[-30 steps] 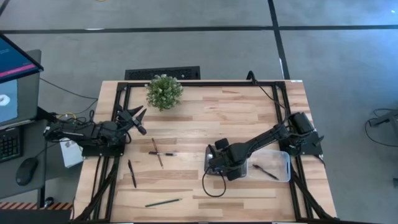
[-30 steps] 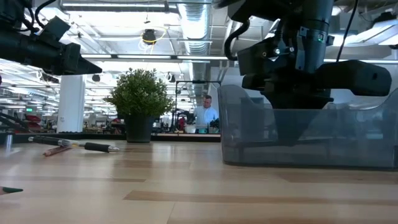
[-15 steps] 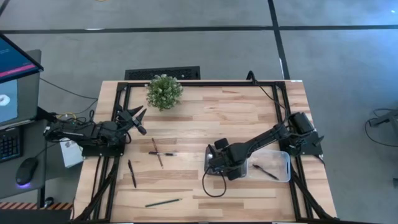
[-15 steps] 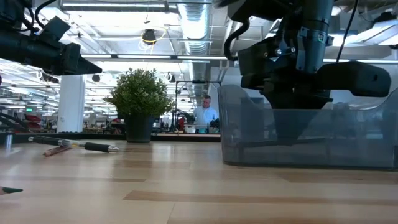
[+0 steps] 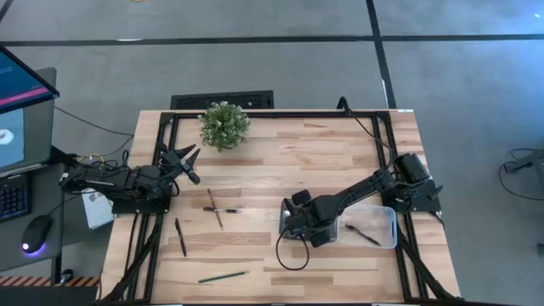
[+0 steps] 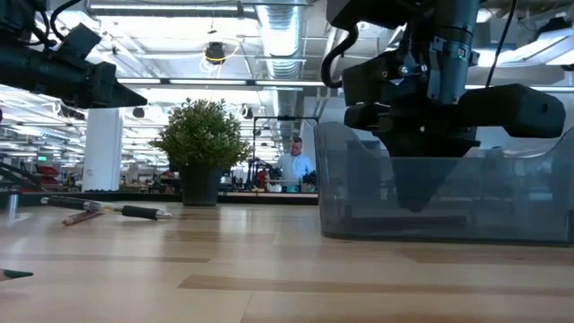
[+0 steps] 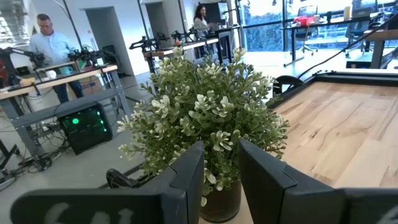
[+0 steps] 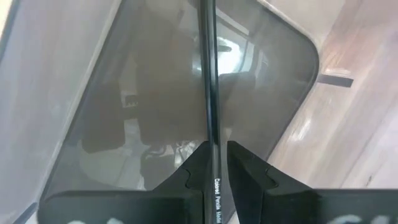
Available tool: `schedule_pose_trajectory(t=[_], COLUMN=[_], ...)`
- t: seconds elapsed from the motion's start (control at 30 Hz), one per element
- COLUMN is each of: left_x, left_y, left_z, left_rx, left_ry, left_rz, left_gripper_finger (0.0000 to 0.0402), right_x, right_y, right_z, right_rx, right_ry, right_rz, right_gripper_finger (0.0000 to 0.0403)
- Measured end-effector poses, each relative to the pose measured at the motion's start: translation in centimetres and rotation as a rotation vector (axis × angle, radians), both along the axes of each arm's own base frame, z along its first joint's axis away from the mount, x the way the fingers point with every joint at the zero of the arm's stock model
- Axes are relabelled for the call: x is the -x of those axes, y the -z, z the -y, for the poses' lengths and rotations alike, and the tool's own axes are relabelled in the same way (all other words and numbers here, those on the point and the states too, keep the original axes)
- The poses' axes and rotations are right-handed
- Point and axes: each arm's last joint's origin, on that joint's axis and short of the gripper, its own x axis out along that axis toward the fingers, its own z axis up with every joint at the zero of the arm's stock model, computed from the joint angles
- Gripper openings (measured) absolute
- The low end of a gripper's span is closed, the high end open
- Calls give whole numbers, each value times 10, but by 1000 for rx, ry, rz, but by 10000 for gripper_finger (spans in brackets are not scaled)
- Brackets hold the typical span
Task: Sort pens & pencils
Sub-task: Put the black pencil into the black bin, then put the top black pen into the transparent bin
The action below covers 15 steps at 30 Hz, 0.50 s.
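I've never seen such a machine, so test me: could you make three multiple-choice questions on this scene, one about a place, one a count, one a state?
1. The potted plant stands: A on a shelf; B on the table near the left pincer; C on the floor.
2. Loose sticks on the bare wood: A two; B seven; C four.
3. The right pincer is: A part open around a thin dark stick; B shut, empty; C out of view.
Answers: B, the high view shows it at the table's corner; C, a crossed pair plus two singles; A, its wrist view shows the stick loose between the fingers.
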Motion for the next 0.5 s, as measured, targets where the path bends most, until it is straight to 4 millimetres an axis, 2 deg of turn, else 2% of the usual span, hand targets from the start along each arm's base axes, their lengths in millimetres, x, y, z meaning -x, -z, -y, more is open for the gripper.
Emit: schedule_pose_trajectory(t=[0.27, 0.5], left_x=[0, 0], left_y=[0, 0], left_z=[0, 0], left_rx=[0, 0], left_ry=[1, 0], left_rz=[0, 0], left_gripper_finger=[91, 91], right_x=[5, -4], right_y=[-3, -29], right_z=[4, 7], right_rx=[24, 19], right_ry=[30, 137], right_rz=[-70, -70], right_gripper_finger=[72, 72])
